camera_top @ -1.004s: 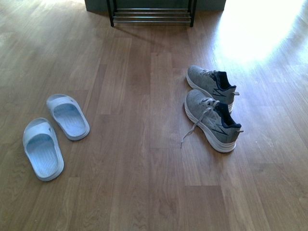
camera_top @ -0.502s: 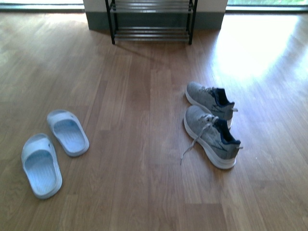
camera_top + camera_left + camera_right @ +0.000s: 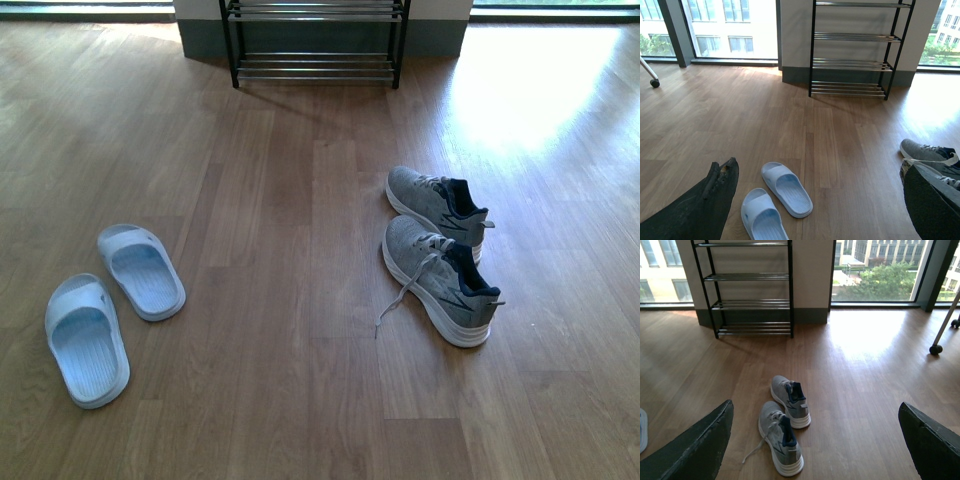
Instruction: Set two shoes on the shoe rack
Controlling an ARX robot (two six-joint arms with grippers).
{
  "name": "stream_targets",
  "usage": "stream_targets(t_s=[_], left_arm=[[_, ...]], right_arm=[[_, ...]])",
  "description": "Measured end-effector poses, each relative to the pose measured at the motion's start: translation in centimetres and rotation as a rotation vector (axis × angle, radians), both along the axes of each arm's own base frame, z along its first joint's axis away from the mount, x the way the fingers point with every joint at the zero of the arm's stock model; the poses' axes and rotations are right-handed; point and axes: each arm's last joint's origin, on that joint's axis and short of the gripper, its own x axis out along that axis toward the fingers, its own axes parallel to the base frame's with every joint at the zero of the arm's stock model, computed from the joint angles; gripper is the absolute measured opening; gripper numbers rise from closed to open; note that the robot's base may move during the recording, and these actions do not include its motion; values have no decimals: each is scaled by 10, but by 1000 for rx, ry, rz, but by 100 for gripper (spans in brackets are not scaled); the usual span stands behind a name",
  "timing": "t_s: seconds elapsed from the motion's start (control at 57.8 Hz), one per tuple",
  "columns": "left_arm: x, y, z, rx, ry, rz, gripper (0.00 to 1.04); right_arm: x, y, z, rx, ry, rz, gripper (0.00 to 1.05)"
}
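Two grey knit sneakers with white soles and navy lining lie side by side on the wood floor, the nearer one [image 3: 440, 279] with a loose lace, the farther one [image 3: 437, 207] behind it. They also show in the right wrist view [image 3: 781, 438] [image 3: 790, 400]. Two pale blue slides [image 3: 86, 338] [image 3: 141, 269] lie at the left, and in the left wrist view [image 3: 786, 188]. The shoe rack [image 3: 315, 42], black frame with chrome bars, stands against the far wall [image 3: 855, 50] [image 3: 749, 290]. My left gripper [image 3: 822, 200] and right gripper [image 3: 815, 440] are open, empty, well above the floor.
Large windows flank the wall behind the rack. A caster wheel [image 3: 655, 83] stands at one side of the floor, and a wheeled stand leg [image 3: 942, 330] at the other. Bright sunlight glares on the floor right of the rack [image 3: 530, 80].
The front view has tilted up: the rack shows more and the shoes sit lower in the picture. The shoes and slides have not moved on the floor.
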Motion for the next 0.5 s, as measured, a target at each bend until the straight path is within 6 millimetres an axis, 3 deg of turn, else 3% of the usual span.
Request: stream_targets(t_s=[0.502], left_arm=[[0,0,0,0,0,0,95]], right_arm=[[0,0,0,0,0,0,96]])
